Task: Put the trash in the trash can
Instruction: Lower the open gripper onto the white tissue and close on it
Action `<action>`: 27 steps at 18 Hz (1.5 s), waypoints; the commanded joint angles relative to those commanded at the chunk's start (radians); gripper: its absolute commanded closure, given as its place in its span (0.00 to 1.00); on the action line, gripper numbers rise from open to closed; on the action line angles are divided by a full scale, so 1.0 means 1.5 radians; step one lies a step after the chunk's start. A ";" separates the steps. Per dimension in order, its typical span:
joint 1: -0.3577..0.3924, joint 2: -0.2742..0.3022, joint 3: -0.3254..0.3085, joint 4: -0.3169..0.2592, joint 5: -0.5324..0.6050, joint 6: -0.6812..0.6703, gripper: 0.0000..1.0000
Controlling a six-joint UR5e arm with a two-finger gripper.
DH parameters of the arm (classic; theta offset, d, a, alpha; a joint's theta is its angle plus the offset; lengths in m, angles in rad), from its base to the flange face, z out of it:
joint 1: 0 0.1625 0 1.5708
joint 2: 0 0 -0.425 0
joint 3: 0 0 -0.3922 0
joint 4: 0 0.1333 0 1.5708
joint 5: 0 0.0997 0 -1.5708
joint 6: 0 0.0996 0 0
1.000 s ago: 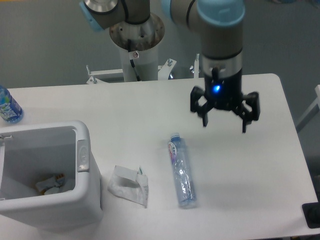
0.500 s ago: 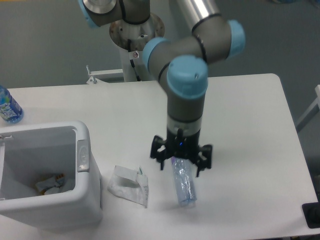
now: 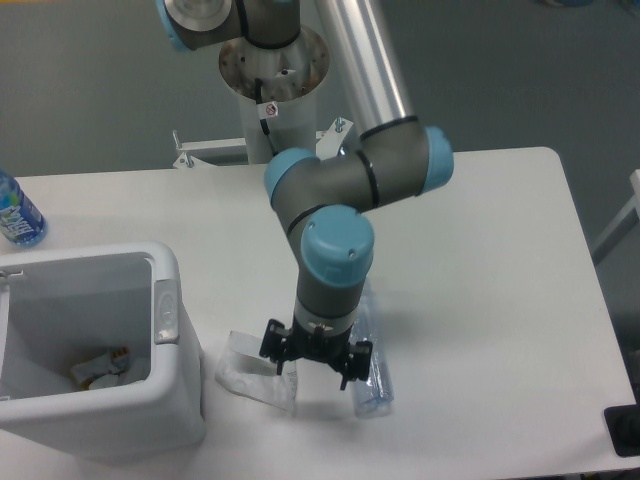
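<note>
- Wrapper (image 3: 244, 371) lies crumpled on the table (image 3: 480, 250), just left of and partly under the gripper (image 3: 316, 366); its right edge runs up against the left fingertip (image 3: 280, 362) in the picture
- Bottle (image 3: 372, 385) lies flat just right of the gripper, long axis running roughly away from the camera and slightly tilted; near end sticks out past the right finger, upper part hidden behind the wrist
- Gripper hangs over the gap between wrapper and bottle, fingers pointing down at the table, spread wide
- Jaws stand apart, nothing clamped between them; looks released and empty
- The fingertips hover above the table, not touching it
- Trash can (image 3: 165, 330) sits to the left at the table's near-left corner, open top, some scraps already inside; wrapper lies just beside its right wall
- Judgement: either piece is within reach, the wrapper seems the nearer target since the left finger is already near its edge; a small shift left would centre the jaws on it
- Risk: wrapper is thin and flat, fingers may slide over it; bottle is round and may roll if bumped
- Dark blue bottle (image 3: 17, 215) stands at the far-left table edge, well apart, not part of the job
</note>
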 joint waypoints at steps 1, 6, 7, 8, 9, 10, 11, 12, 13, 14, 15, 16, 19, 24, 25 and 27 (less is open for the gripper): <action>-0.002 -0.004 -0.003 0.001 0.000 -0.003 0.00; -0.017 -0.024 -0.006 0.002 0.014 -0.004 0.00; -0.017 -0.025 -0.008 0.002 0.015 -0.004 0.00; -0.018 -0.025 -0.011 0.002 0.014 -0.005 0.00; -0.018 -0.025 -0.012 0.002 0.014 -0.006 0.00; -0.018 -0.026 -0.011 0.001 0.014 -0.007 0.00; -0.018 -0.029 -0.012 0.002 0.015 -0.007 0.00; -0.018 -0.031 -0.011 0.002 0.016 -0.007 0.00; -0.018 -0.032 -0.012 0.002 0.021 -0.008 0.00; -0.018 -0.034 -0.011 0.002 0.031 -0.011 0.03; -0.019 -0.035 -0.010 0.001 0.036 -0.017 0.09; -0.019 -0.036 -0.008 0.001 0.036 -0.022 0.19; -0.021 -0.036 -0.009 0.001 0.040 -0.024 0.44; -0.021 -0.036 -0.010 0.001 0.041 -0.023 0.48; -0.021 -0.036 -0.011 0.001 0.041 -0.024 0.58; -0.021 -0.035 -0.010 0.001 0.044 -0.026 0.77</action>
